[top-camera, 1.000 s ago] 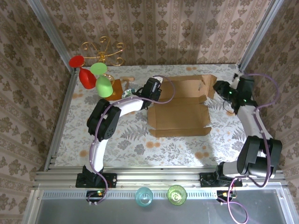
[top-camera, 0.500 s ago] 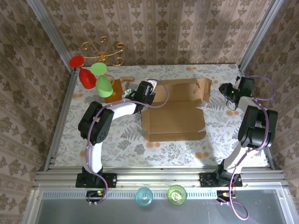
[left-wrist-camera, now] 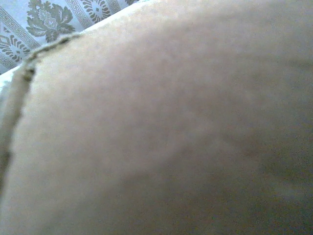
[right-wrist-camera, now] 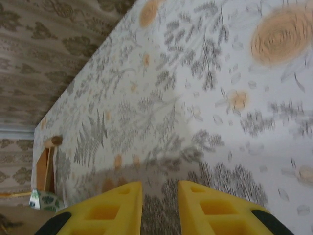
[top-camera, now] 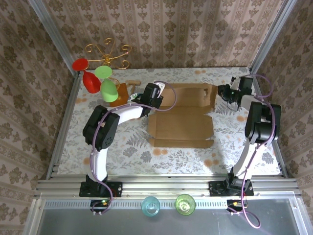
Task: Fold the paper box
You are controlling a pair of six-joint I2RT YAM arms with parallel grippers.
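Observation:
The paper box (top-camera: 181, 125), plain brown cardboard, lies open on the flowered table with its back panel (top-camera: 188, 94) and right flap (top-camera: 212, 97) standing up. My left gripper (top-camera: 155, 93) is at the box's back left corner, shut on the cardboard there. Blurred cardboard (left-wrist-camera: 166, 127) covers the left wrist view and hides the fingers. My right gripper (top-camera: 221, 91) hovers just right of the raised right flap. In its wrist view the yellow fingers (right-wrist-camera: 105, 208) stand apart, and my right gripper (right-wrist-camera: 159, 186) is nearly shut over bare tablecloth with nothing between them.
A gold stand with red and green plastic glasses (top-camera: 100, 76) occupies the back left corner. An orange-brown wooden board (top-camera: 120, 95) stands beside it, close to the left arm. Blue (top-camera: 150, 206) and green (top-camera: 185, 204) cups sit below the front rail. Papered walls close in on three sides.
The box has slid left with the left gripper and its right flap stands more upright. The right arm swung back and left toward that flap, its fingers narrowing a little.

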